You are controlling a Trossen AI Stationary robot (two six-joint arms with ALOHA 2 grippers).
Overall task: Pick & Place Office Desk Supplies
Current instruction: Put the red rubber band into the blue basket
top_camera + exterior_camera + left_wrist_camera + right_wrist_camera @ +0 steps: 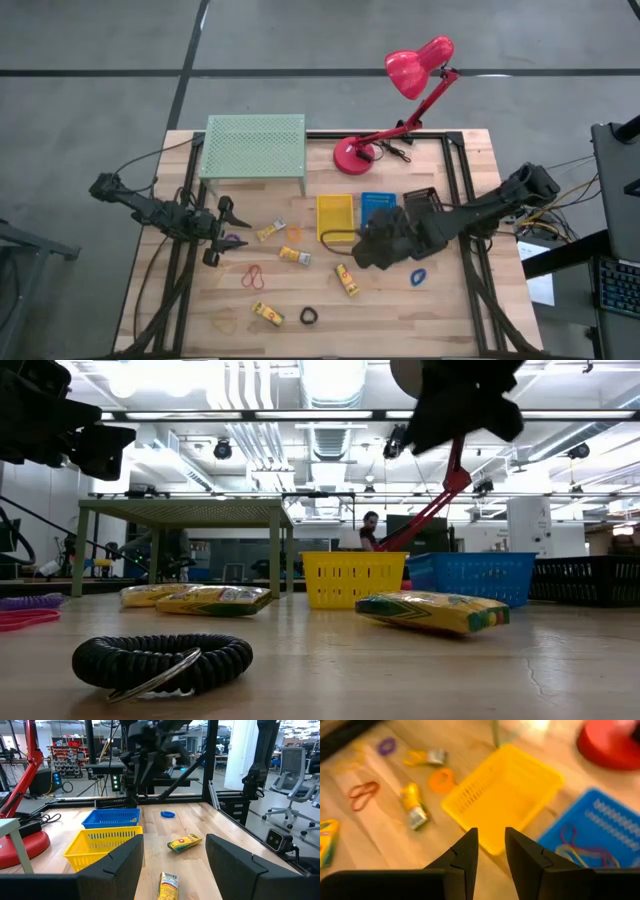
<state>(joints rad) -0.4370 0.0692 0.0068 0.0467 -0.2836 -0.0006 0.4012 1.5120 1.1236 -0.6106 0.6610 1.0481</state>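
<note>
Yellow packets [294, 256] [347, 280] [267, 314], a red rubber band [254, 277], an orange ring [441, 780], a purple ring [233, 240], a blue ring [419, 276] and a black coil ring [160, 660] lie flat on the wooden table. My right gripper [491, 845] hangs above the near edge of the yellow basket [505, 800], tilted down, open by a narrow gap with nothing between its fingers. Beside it, the blue basket [590, 830] holds coloured rubber bands [580, 847]. My left gripper [175, 850] waits at the table's left, level and open; a packet [168, 887] lies on the table ahead of it.
A pale green mesh shelf [254, 148] stands at the far left, a pink-red desk lamp [400, 110] at the far middle. A black basket [420, 200] sits right of the blue one, partly under the right arm. A person [370, 530] shows in the room behind.
</note>
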